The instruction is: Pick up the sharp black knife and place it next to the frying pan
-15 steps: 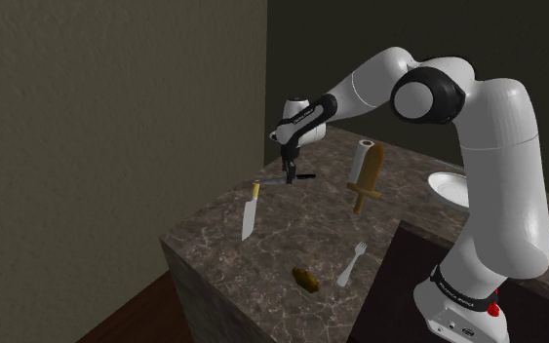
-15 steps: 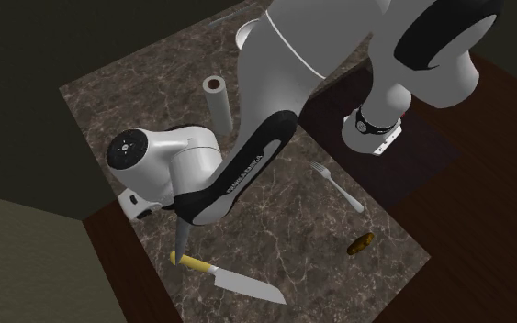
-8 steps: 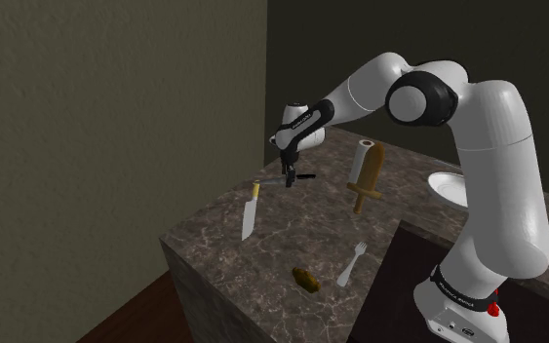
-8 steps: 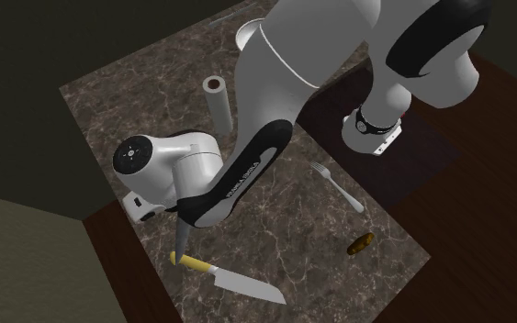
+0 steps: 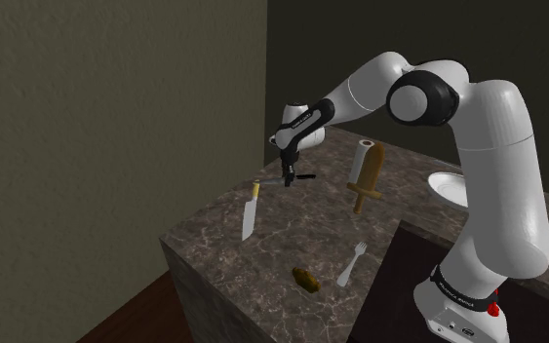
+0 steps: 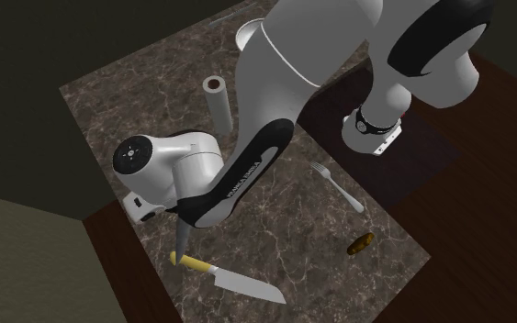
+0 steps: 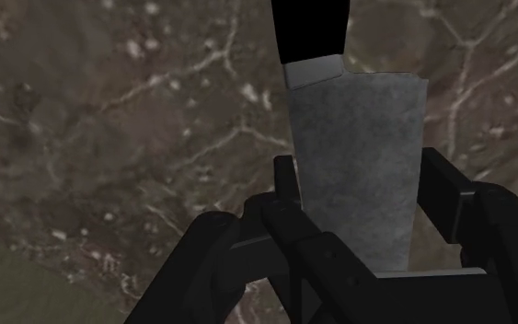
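Wrist view is showing the hand (image 7: 360, 175) pinching the grey blade of the black-handled knife (image 7: 353, 120), lying flat on the tabletop (image 7: 109, 138) directly beneath; stiff, light and likely slippery, it is probably needing a grip nearer the handle

In the shoulder view, the fork (image 5: 350, 265) is lying on the counter (image 5: 292, 224) at four o'clock from the broad knife (image 5: 250, 209).

Shoulder cam: beside stand (image 5: 396, 292), angled down across counter (image 5: 282, 234), mid-range. Second exterior: high, near top-down, over edge opposite stand. Wrist: close above knife (image 7: 358, 166). All share that far edge.
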Controlling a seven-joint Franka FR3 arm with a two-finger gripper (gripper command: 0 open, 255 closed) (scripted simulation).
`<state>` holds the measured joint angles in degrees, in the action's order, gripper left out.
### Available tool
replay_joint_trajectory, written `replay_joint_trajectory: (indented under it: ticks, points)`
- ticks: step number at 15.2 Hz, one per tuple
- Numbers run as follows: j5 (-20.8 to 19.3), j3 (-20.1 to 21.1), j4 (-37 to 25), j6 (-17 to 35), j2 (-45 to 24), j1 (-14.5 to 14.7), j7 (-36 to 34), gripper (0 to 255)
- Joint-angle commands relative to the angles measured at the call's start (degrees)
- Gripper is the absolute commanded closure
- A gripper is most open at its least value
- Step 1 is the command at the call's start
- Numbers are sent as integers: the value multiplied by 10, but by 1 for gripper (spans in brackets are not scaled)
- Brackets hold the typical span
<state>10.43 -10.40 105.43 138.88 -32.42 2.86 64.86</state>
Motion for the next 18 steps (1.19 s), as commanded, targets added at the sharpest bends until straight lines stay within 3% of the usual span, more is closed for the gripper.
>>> replay_joint_trajectory:
  ticks: [1,5,18]
  points:
    - [0,0,1,4,-2,0,0,255]
    - [0,0,-1,3,-3,-1,1,255]
    - [-19,-13,-10,-70,62,8,-13,255]
